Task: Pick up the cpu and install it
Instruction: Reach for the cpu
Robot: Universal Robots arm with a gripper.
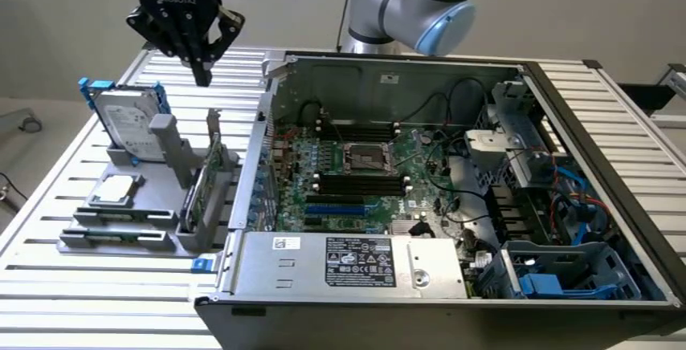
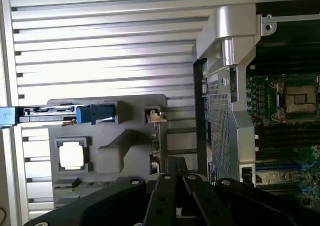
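The cpu (image 1: pixel 116 190) is a small flat silver square lying in a recess of the grey parts holder (image 1: pixel 128 229) at the exterior view's left; the wrist view shows the cpu (image 2: pixel 71 154) too. My gripper (image 1: pixel 201 75) hangs high above the slatted table, over the holder's right side and well above the cpu, fingers shut with nothing between them. Its black fingers (image 2: pixel 175 173) appear closed together in the wrist view. The square black-framed socket (image 1: pixel 365 156) sits amid the green motherboard inside the open computer case; the socket (image 2: pixel 299 99) also shows from the wrist.
An upright silver hard drive (image 1: pixel 131 129) with blue brackets stands in the holder behind the cpu. A card (image 1: pixel 204 185) stands on edge in the holder's right side. Cables and blue drive bays (image 1: pixel 557 274) fill the case's right side.
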